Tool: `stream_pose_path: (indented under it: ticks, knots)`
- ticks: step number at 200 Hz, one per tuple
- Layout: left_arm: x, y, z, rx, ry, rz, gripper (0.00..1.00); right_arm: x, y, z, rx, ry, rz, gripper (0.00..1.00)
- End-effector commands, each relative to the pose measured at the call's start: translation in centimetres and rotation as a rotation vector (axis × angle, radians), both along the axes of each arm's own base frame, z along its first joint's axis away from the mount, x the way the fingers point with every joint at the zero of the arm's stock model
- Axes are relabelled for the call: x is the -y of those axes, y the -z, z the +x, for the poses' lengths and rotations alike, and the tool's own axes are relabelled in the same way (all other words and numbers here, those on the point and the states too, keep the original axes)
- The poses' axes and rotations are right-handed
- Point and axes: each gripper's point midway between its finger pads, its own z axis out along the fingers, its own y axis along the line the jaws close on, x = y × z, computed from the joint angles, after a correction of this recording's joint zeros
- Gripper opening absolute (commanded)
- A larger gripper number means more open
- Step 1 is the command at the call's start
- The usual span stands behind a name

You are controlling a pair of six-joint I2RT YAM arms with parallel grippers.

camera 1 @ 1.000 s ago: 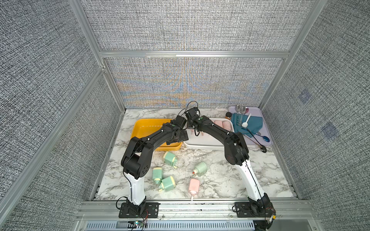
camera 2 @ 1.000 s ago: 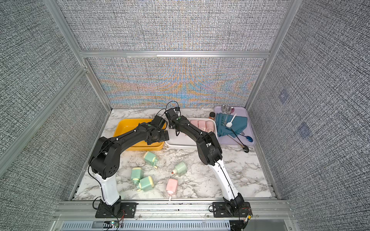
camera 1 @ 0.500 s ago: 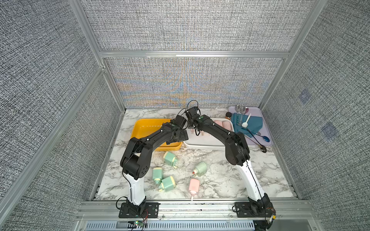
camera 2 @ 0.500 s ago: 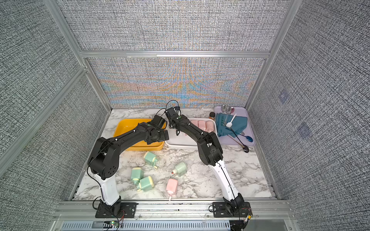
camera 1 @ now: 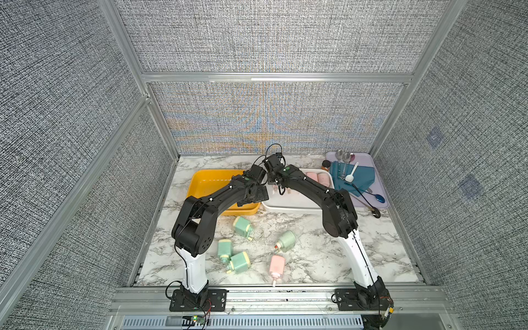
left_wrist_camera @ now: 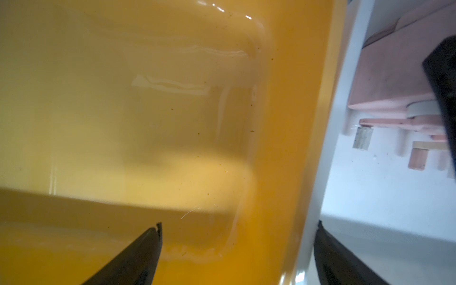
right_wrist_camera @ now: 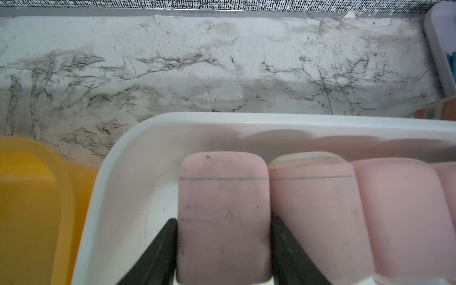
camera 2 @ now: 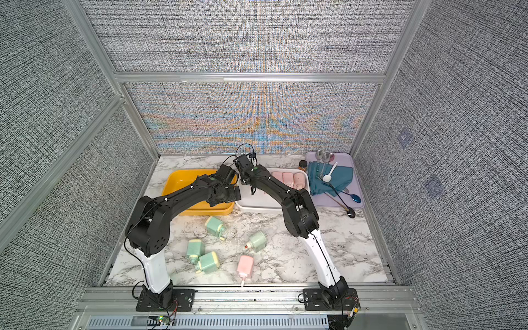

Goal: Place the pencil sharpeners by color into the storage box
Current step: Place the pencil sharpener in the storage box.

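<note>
A pink pencil sharpener (right_wrist_camera: 223, 197) is held inside the white storage box (right_wrist_camera: 246, 118), just beside the pink row (right_wrist_camera: 313, 209) already laid there, the right claw (right_wrist_camera: 223, 219) clenched on its two sides. Against a second ago, hardly any shift of either arm can be made out in both top views, so release is judged imminent. The left claw (left_wrist_camera: 239, 223) is spread empty over the yellow box (left_wrist_camera: 283, 123). One loose pink sharpener (camera 1: 276, 264) and four green sharpeners (camera 1: 242, 225) are left on the table (camera 1: 314, 257).

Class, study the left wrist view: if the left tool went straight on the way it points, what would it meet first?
Probably the inside floor of the yellow bin; the open left tool points into it, though depth is unclear.
</note>
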Motion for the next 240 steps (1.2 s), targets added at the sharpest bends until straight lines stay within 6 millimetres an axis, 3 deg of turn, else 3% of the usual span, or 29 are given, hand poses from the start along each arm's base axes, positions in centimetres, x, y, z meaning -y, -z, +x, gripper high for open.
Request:
stream_pose_path:
  ticks: [1, 55, 94, 132, 184, 190, 202, 240]
  knots:
    - [-0.1, -0.4, -0.2, 0.003, 0.01, -0.007, 1.0, 1.0, 0.2, -0.1, 0.0, 0.026, -0.047, 0.57]
    - [0.4, -2.3, -0.4, 0.032, 0.057, -0.038, 1.0, 0.5, -1.6, -0.3, 0.026, 0.014, -0.04, 0.69]
    - [0.1, -3.3, -0.7, 0.055, 0.059, -0.039, 1.0, 0.3, -3.2, -0.7, 0.042, 0.011, -0.011, 0.72]
    - [-0.2, -3.4, -1.2, 0.05, 0.06, -0.036, 1.0, 0.6, -6.5, -2.2, 0.103, 0.0, 0.096, 0.73]
    - [-0.2, -4.3, -2.4, 0.079, 0.148, -0.042, 0.99, 2.0, -10.6, -7.6, 0.234, -0.085, 0.307, 0.83]
    - [0.0, -4.5, -2.7, 0.082, 0.174, -0.043, 0.99, 2.3, -10.6, -8.4, 0.239, -0.101, 0.311, 0.84]
    - [0.1, -4.8, -3.5, 0.089, 0.216, -0.027, 0.99, 3.0, -10.6, -9.8, 0.242, -0.117, 0.303, 0.99]
    - [0.7, -6.7, -7.4, 0.114, 0.309, 0.058, 0.99, 6.2, -9.9, -13.7, 0.235, -0.13, 0.272, 0.99]
